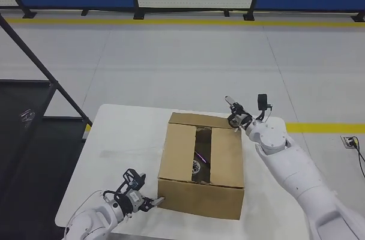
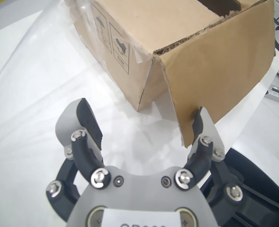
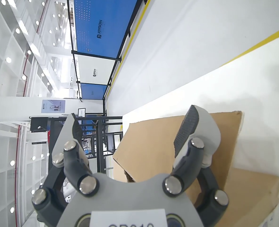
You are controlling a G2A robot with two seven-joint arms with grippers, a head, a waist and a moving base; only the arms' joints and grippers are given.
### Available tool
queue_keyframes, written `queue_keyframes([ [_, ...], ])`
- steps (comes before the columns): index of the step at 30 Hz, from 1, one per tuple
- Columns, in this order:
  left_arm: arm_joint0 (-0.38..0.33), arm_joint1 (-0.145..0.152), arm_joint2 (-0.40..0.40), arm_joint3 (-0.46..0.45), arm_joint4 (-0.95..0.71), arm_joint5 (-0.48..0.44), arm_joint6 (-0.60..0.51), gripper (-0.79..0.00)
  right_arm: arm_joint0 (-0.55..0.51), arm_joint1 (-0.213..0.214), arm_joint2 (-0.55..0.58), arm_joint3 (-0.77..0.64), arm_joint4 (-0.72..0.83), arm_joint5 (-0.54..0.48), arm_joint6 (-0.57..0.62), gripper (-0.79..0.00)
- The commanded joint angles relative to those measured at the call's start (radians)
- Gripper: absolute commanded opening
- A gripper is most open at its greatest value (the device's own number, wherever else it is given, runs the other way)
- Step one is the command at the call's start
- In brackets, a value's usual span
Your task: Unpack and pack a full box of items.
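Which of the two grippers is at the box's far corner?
The right gripper, open at the far corner of the box. The left gripper, also open, is at the near corner instead, one finger against the cardboard.

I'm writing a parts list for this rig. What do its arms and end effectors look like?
The left arm and right arm have smooth white rounded shells. The left end effector and right end effector each have a grey metal plate with silver screws, black curved links, two silver fingers with black ribbed pads, and a white printed label.
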Motion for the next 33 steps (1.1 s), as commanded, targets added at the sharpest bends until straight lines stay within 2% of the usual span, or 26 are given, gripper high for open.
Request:
queue_keyframes([
  [1,-0.006,0.000,0.007,0.008,0.003,-0.005,-0.009,0.000,0.005,-0.006,0.007,0.021,0.001,-0.008,0.007,0.000],
  [5,-0.012,0.003,0.000,0.007,-0.001,-0.020,-0.009,0.000,0.001,-0.005,0.051,0.039,0.046,-0.109,0.051,0.000],
  [10,0.010,0.011,-0.092,-0.008,-0.170,-0.084,0.054,0.000,-0.027,0.040,0.155,0.053,0.129,-0.317,0.264,0.000],
  [14,0.029,0.019,-0.180,-0.011,-0.297,-0.086,0.080,0.000,-0.071,0.090,0.251,0.039,0.193,-0.396,0.431,0.000],
  [18,0.040,0.021,-0.226,-0.012,-0.364,-0.052,0.086,0.000,-0.124,0.141,0.322,0.009,0.177,-0.387,0.534,0.000],
  [23,0.043,0.022,-0.246,0.001,-0.445,-0.046,0.084,0.000,-0.191,0.182,0.367,-0.075,0.117,-0.292,0.587,0.000],
  [33,0.045,0.025,-0.261,0.005,-0.508,-0.033,0.057,0.000,-0.272,0.198,0.355,-0.274,-0.027,-0.158,0.580,0.000],
])
